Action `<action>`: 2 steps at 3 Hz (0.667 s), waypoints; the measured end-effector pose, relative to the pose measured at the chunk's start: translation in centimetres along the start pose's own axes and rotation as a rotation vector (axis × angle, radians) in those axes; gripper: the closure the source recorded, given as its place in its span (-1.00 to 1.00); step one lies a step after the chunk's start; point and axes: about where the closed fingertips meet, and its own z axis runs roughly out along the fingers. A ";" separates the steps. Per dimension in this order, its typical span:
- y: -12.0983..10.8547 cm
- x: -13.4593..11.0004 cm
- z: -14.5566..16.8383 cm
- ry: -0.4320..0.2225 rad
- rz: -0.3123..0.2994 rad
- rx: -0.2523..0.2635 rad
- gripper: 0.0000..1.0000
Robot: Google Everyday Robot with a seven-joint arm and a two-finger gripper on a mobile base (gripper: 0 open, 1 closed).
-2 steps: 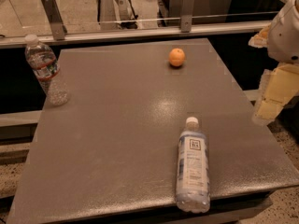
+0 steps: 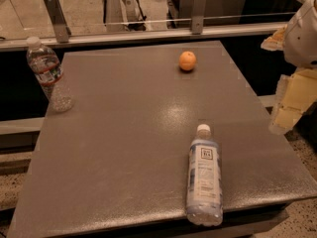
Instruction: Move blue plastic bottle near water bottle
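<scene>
— Step in hand?
— Approach, by the look of it. No grasp made yet. Gripper (image 2: 290, 105) up at the right, hanging out past the right edge of the table (image 2: 124, 133). Open or closed: open.
— And the blue plastic bottle (image 2: 203, 177)?
— Lying on its side by the front edge, cap pointing away. Left of the gripper, lower and nearer the camera, clearly apart from it.
— The water bottle (image 2: 49, 76)?
— Upright at the far left corner, right across the table from the gripper and well apart from the blue one.
— Next move?
— Probably reach left and down, line up across the lying bottle's body and close around its middle. Then carry far left and set down just beside the water bottle without knocking it.
— Anything in the way?
— Orange (image 2: 187, 61) toward the back, left of the gripper. Likely off the path.
</scene>
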 end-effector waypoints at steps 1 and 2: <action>2.3 -1.0 0.1 0.008 -0.138 0.019 -1.00; 6.8 -2.0 3.1 0.025 -0.340 -0.030 -1.00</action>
